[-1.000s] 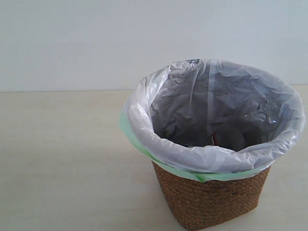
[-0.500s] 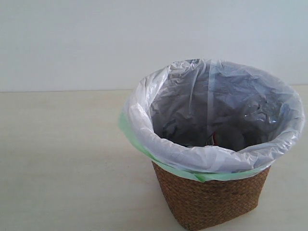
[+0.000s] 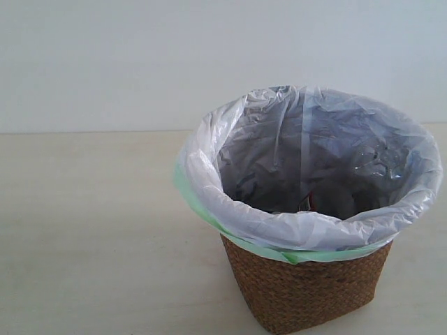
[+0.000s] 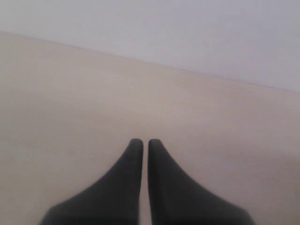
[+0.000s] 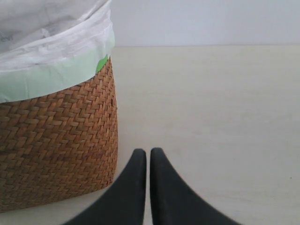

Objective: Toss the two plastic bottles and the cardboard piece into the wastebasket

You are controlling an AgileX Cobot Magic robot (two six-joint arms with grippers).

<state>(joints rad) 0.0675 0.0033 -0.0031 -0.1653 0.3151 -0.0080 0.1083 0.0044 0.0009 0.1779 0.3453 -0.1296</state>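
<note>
Left of the wastebasket (image 3: 307, 293), open tabletop (image 3: 91, 223) reaches the wall (image 3: 105, 63).

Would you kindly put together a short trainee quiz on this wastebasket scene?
1. True or false: the round brown woven wicker basket lies on its side.
2. The black right gripper is: A open; B shut on a bottle; C shut and empty.
3. Fill in: the basket's crinkled white plastic bag has a ___ edge.
Key: 1 false; 2 C; 3 green.
</note>
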